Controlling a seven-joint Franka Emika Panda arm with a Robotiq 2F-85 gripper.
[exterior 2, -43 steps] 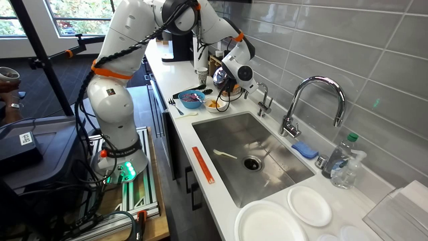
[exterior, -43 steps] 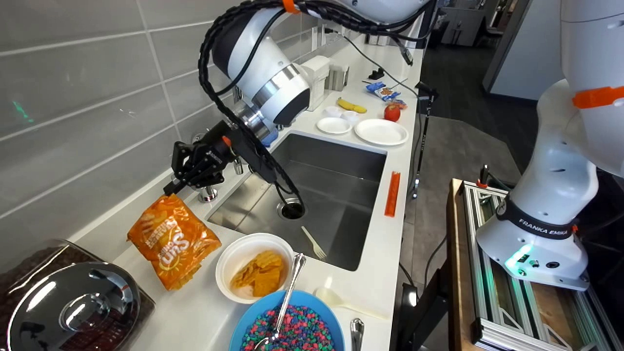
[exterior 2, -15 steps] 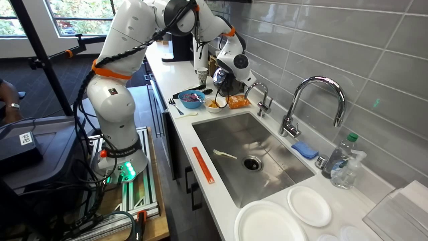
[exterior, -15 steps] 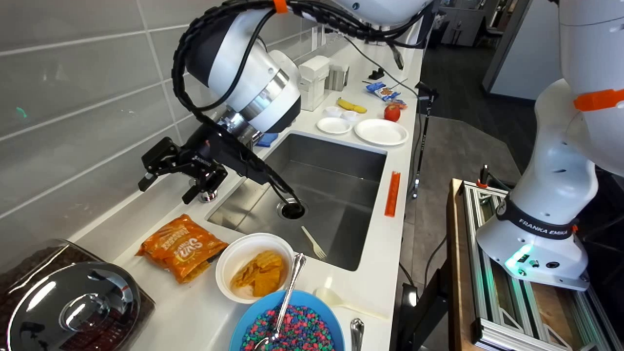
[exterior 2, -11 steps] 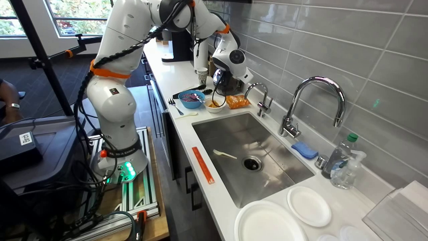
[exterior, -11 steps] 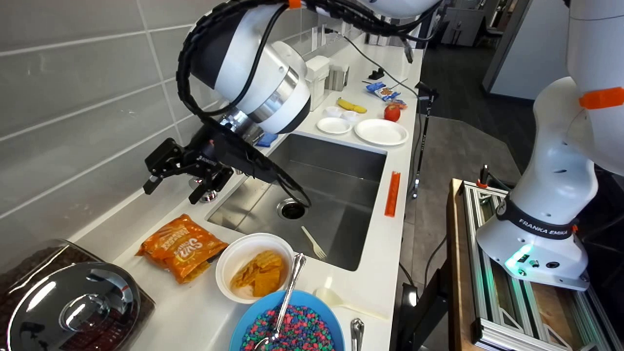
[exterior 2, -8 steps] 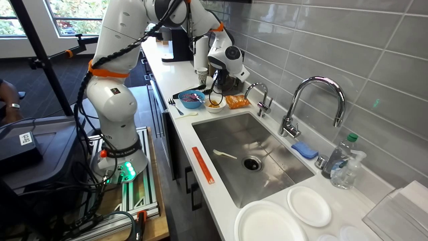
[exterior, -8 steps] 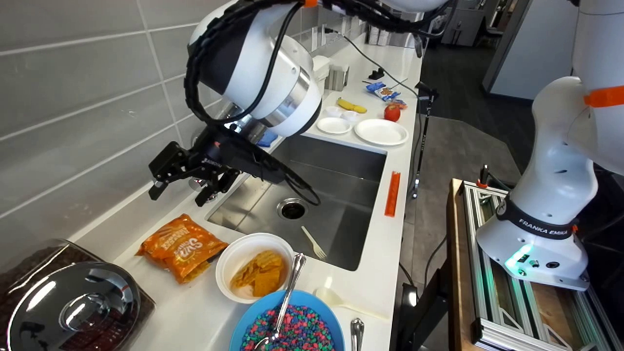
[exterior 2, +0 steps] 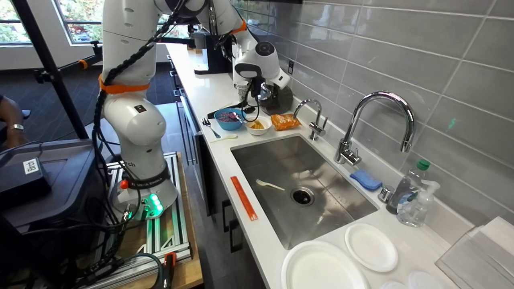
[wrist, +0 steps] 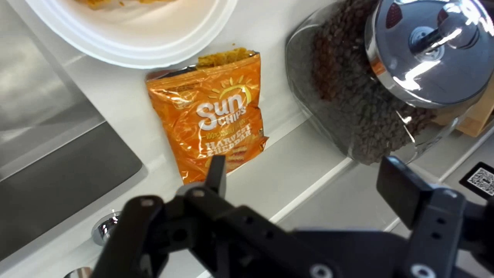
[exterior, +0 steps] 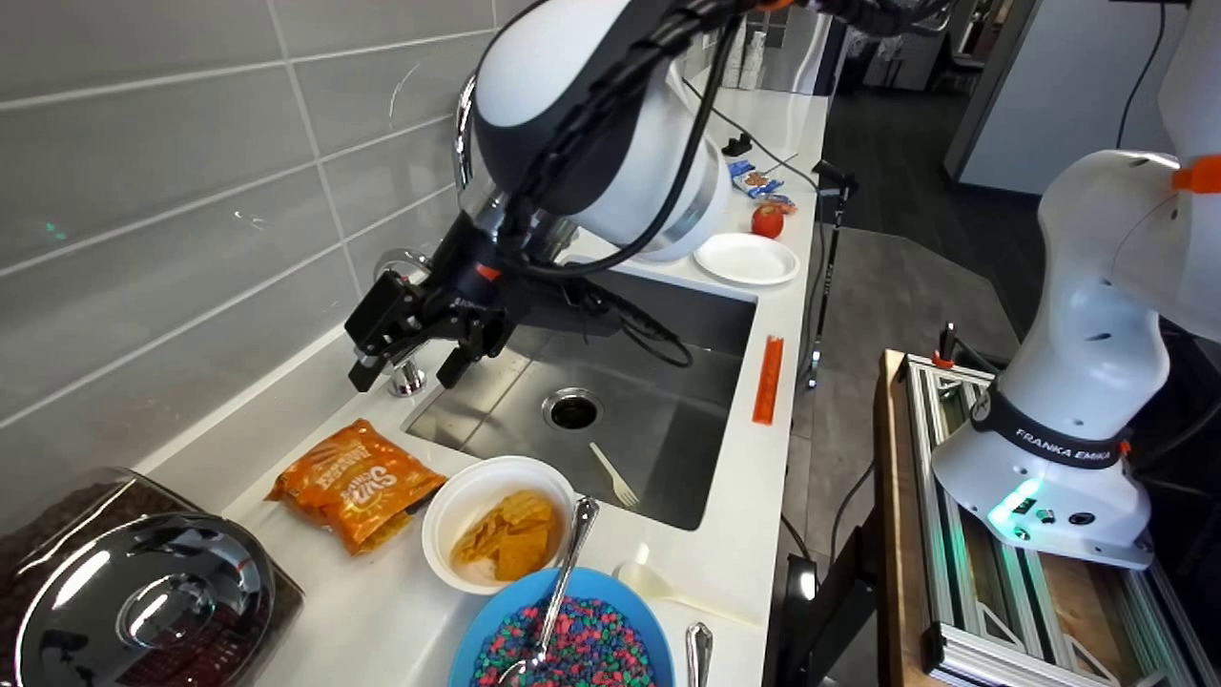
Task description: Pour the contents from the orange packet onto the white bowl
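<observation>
Chips in the bowl, and more at the packet's mouth

A good part of the job looks done. In an exterior view, yellow-orange chips [exterior: 515, 539] lie in the bottom of the white bowl [exterior: 463, 501]. The orange packet [exterior: 355, 485] lies on the surface [exterior: 362, 611], on the left of the white bowl. It is just beside the bowl, but I can't tell if the two touch.

The pincer [exterior: 408, 374] holds nothing. Its jaws stand wide apart, with only air between them. It hangs above the far end of the packet.

Is all of it poured out? The wrist view says no. Chips also poke out of the packet's mouth, on the side by the white bowl. The deep part of the packet is hidden, so I can't tell how many are in there.

I think the pouring is mostly over, since the packet is lying down and not tipped over the bowl. If the job means every chip, then the pincer would need to pick the packet up, tip it over the white bowl and shake it. Some chips could then fall wide, maybe into the blue bowl [exterior: 641, 611] on the near side.
</observation>
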